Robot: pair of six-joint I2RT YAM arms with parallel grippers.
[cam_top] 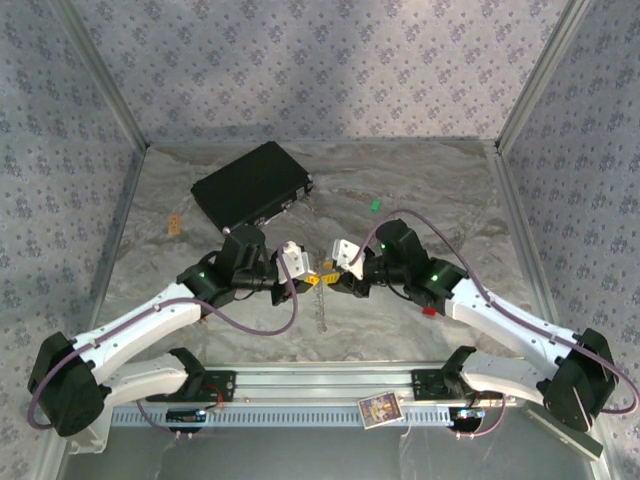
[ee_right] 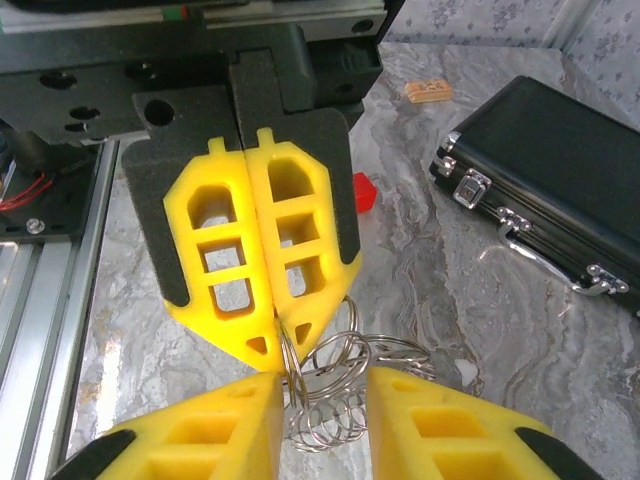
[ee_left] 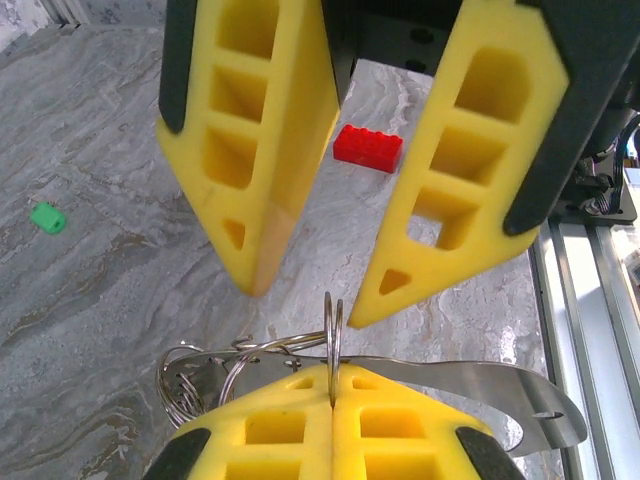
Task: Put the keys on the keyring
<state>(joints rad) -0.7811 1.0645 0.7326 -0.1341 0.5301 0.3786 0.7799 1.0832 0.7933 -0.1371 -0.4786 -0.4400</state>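
Both arms are nose to nose over the middle of the table (cam_top: 450,210), and the action's right there between them. The left gripper (ee_left: 333,378) has its yellow fingers (ee_left: 390,425) pressed tight together, pinching the keyring (ee_left: 333,318) edge-on by one thin loop, so the ring stands upright out of the fingertips. To one side of that pinch hangs a bunch of smaller silver loops (ee_left: 188,385), and a flat metal tab (ee_left: 490,388) sticks out the other way.

Facing it, the right gripper (ee_left: 310,300) is partly open, jaws apart, tips just short of the ring and touching nothing that I can see. From its own wrist camera, the loops sit in the gap between its fingers. From above, the flat metal tab extends from the meeting point toward the arms' bases.

The green piece lies alone on the table, well apart from the ring, beyond the right gripper; if it has a shank, it's too small to make out. A red block (ee_left: 368,148) lies behind the right gripper, and the black case (cam_top: 252,183) sits at the back left.
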